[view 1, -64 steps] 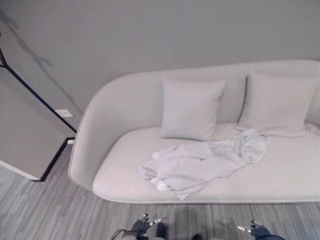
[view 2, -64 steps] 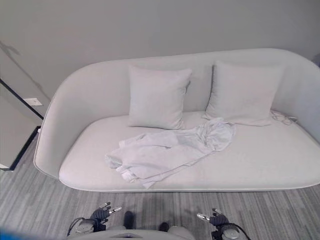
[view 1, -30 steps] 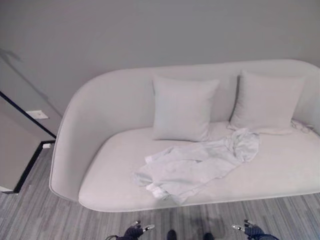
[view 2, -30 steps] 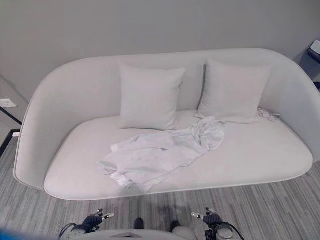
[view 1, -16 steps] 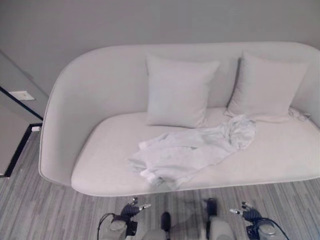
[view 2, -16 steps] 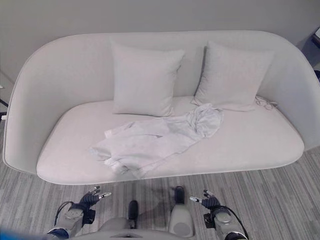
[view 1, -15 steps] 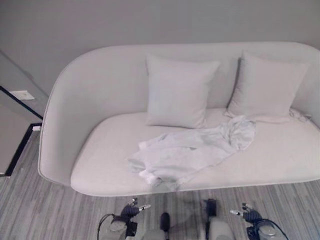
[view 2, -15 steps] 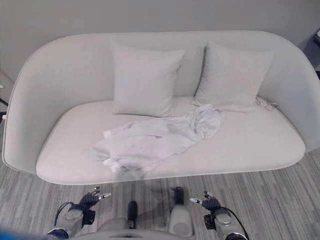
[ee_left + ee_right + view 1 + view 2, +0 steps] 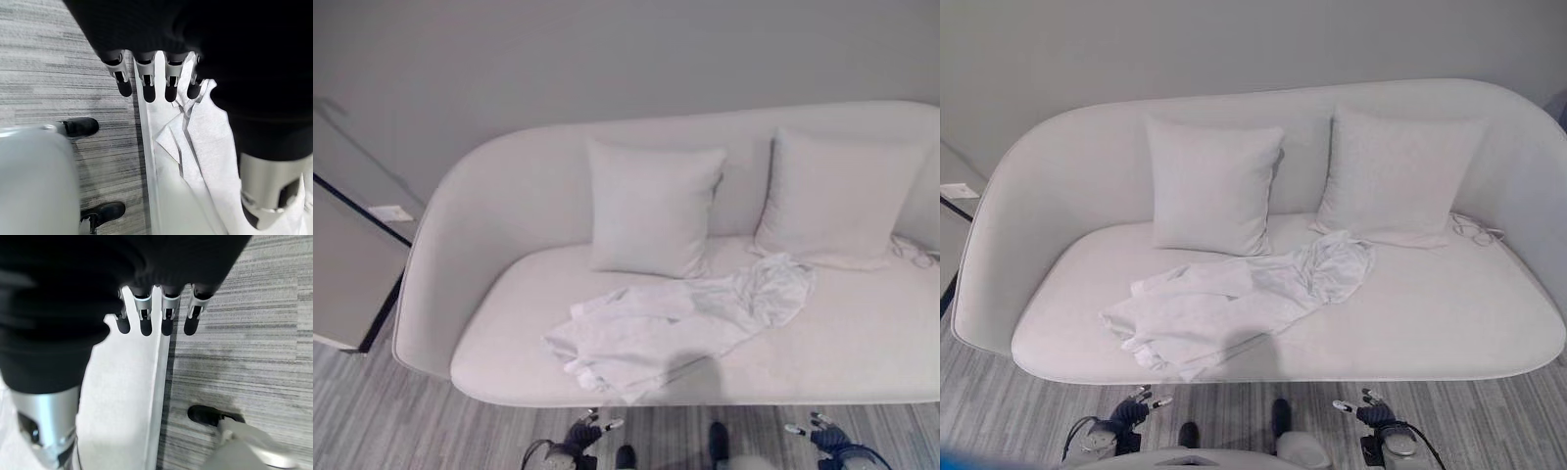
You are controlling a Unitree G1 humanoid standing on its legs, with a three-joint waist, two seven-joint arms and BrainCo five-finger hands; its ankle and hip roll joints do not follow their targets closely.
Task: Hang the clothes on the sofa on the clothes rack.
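A crumpled white garment (image 9: 666, 328) lies across the middle of the pale sofa seat (image 9: 862, 343), one end bunched near the right cushion. It also appears past the left hand's fingers (image 9: 205, 147) in the left wrist view. My left hand (image 9: 1136, 407) hangs low in front of the sofa's front edge, fingers relaxed and holding nothing. My right hand (image 9: 1371, 409) hangs likewise on the right, its fingers (image 9: 146, 320) straight and apart from the seat edge.
Two pale cushions (image 9: 651, 206) (image 9: 837, 196) lean on the sofa back. A thin white cord (image 9: 1474, 230) lies at the seat's right end. A wall panel with a black edge (image 9: 352, 255) and a socket (image 9: 389, 212) stands left. Grey striped carpet (image 9: 999, 411) runs in front.
The camera has shifted, so the sofa sits differently in view. The garment lies as before, and both hands still hang low in front of the sofa.
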